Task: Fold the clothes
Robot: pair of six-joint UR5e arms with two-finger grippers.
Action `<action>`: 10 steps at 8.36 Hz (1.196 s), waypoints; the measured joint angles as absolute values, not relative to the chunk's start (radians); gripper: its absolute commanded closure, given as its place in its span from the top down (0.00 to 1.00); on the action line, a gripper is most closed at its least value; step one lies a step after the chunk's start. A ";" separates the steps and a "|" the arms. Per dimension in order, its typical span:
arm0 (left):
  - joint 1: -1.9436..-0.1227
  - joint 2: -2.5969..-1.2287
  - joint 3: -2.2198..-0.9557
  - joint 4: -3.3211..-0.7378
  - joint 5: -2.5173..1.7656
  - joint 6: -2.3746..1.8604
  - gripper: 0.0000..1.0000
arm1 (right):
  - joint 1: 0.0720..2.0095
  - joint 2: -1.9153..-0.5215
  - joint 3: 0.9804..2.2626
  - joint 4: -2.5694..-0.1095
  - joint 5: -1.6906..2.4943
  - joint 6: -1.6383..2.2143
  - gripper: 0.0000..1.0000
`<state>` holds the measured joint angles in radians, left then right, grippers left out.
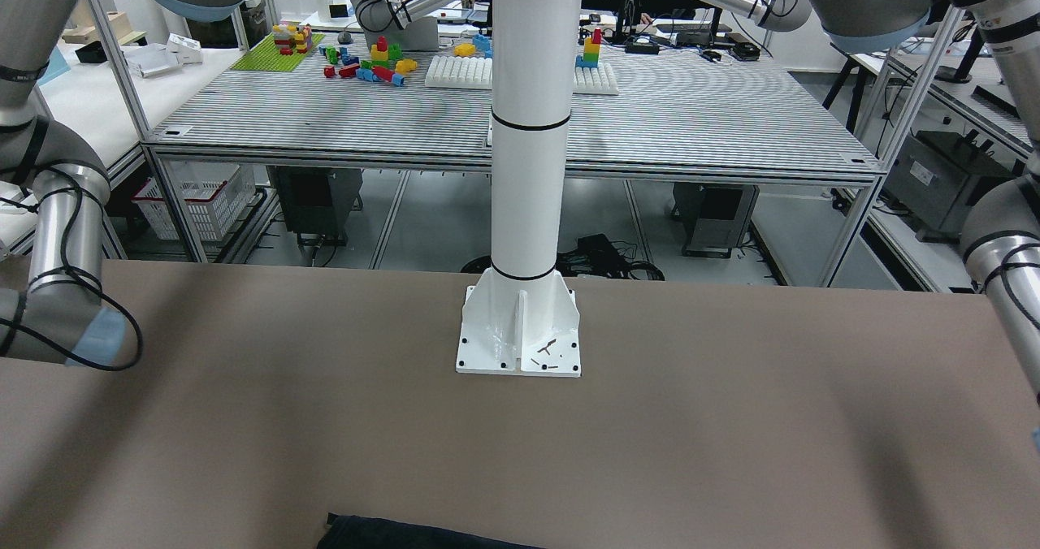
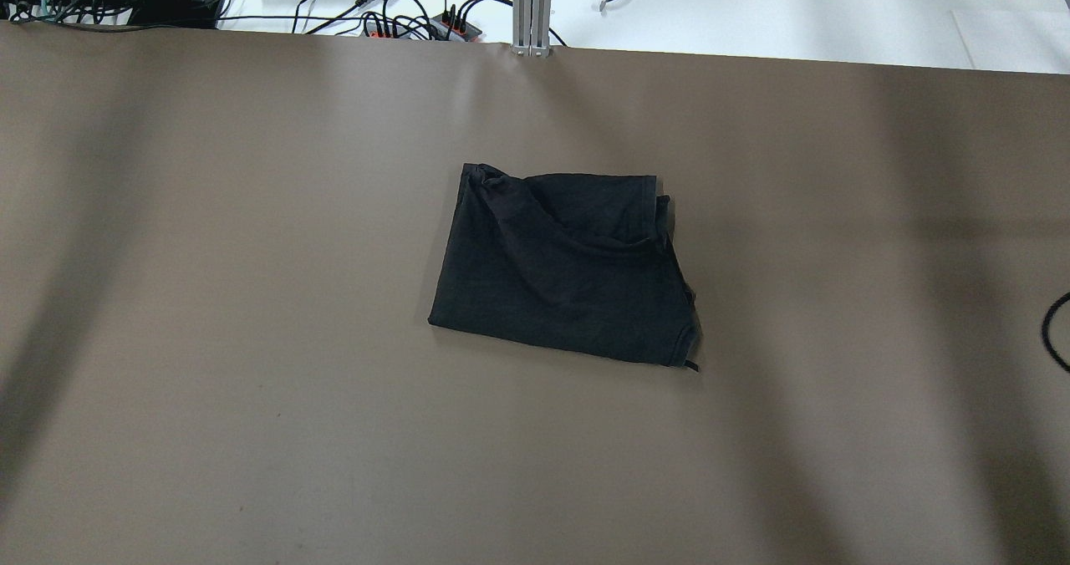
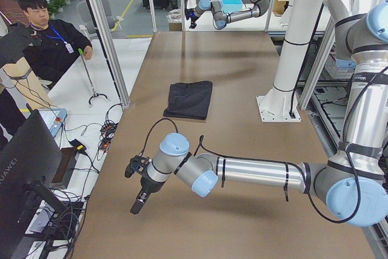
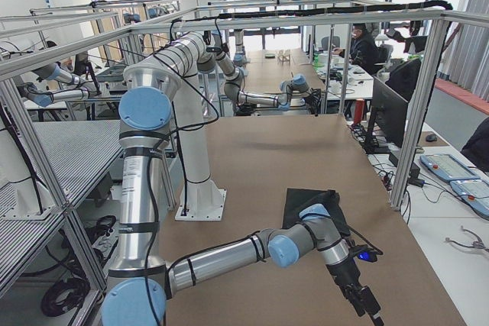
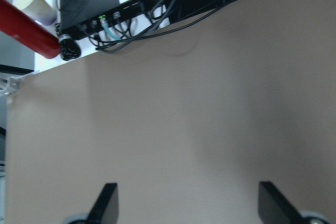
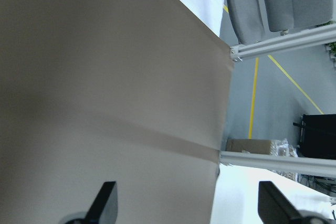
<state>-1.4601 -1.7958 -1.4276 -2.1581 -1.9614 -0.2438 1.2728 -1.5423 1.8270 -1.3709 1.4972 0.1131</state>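
Table (image 2: 251, 297): brown and matte, filling the overhead view; the cloth is the only thing lying on it there.
White pole (image 1: 528, 127): upright, its base plate (image 1: 487, 346) bolted to the table at the robot's edge, at 12 o'clock from the cloth in the front-facing view.
Left arm (image 3: 254, 174): stretched low across the table end, well apart from the cloth.
Right arm (image 4: 221, 253): stretched low at the opposite table end, also clear of the cloth.
Black clothes (image 2: 568, 272): folded into a rough rectangle near the table's centre, a little toward 3 o'clock in the overhead view. A soft crease runs from the 11 o'clock corner toward 3 o'clock, and a small tab sticks out at the 5 o'clock corner.
Left gripper (image 5: 186, 203): fingers spread wide, nothing between them, above bare table with cables at 12 o'clock.
Right gripper (image 6: 186, 203): fingers spread wide and empty, with the table edge at 3 o'clock.
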 measured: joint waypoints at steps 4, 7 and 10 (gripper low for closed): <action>-1.616 -1.749 -1.428 -2.085 -1.897 -0.007 0.94 | 1.570 -1.643 1.844 -1.367 1.571 -0.198 0.94; -1.650 -1.634 -1.437 -2.200 -1.753 0.031 0.94 | 1.650 -1.712 1.850 -1.339 1.573 -0.238 0.95; -1.673 -1.689 -1.475 -2.082 -1.708 0.012 0.94 | 1.659 -1.718 1.867 -1.336 1.580 -0.221 0.95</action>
<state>-1.6732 -1.6891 -1.4747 -2.0817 -1.7076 0.0122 1.6590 -1.7178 1.8668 -1.3361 1.5800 -0.2209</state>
